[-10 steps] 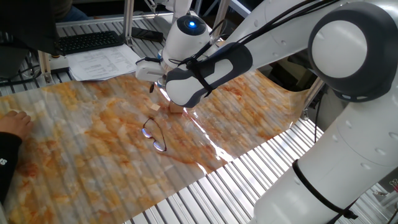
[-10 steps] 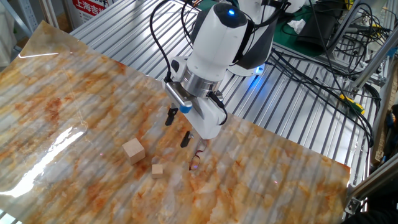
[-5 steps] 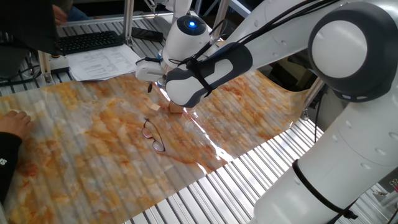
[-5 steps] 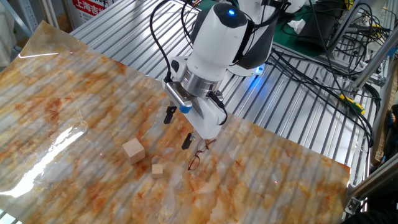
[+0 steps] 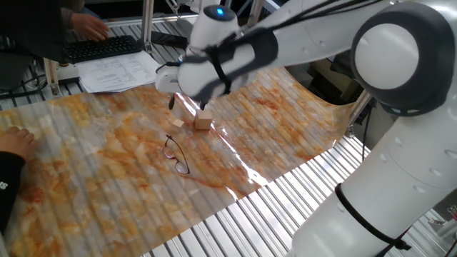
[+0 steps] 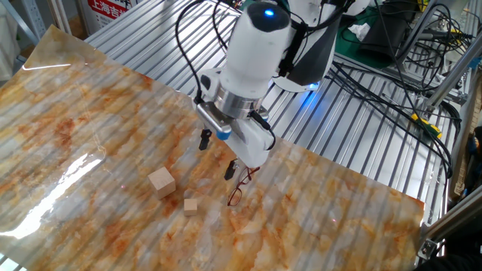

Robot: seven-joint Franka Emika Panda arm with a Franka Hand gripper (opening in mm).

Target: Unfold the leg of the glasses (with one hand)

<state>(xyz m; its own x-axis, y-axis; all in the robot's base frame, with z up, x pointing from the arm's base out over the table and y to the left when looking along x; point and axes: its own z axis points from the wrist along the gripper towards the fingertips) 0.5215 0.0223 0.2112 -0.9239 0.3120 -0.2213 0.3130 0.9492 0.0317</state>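
The glasses [image 5: 176, 155] lie on the orange marbled mat [image 5: 93, 164], thin dark frame with clear lenses. In the other fixed view the glasses [image 6: 239, 187] sit just below and right of my gripper [image 6: 218, 154]. The gripper is open and empty, hovering above the mat. Its right finger [image 6: 230, 170] hangs close over the glasses' upper end, apart from them. In one fixed view two dark fingers show below the white hand. A thin leg seems to stick out from the frame; I cannot tell how far it is unfolded.
Two tan wooden cubes lie left of the glasses, a larger one [image 6: 161, 181] and a small one [image 6: 190, 205]. A keyboard [image 5: 100, 46] and papers [image 5: 118, 71] lie behind the mat. A person's hand [image 5: 14, 139] rests at the mat's left. Cables [image 6: 392, 68] lie at the right.
The gripper has opened and turned slightly. The glasses look the same as a second ago. A person's hand moved onto the keyboard.
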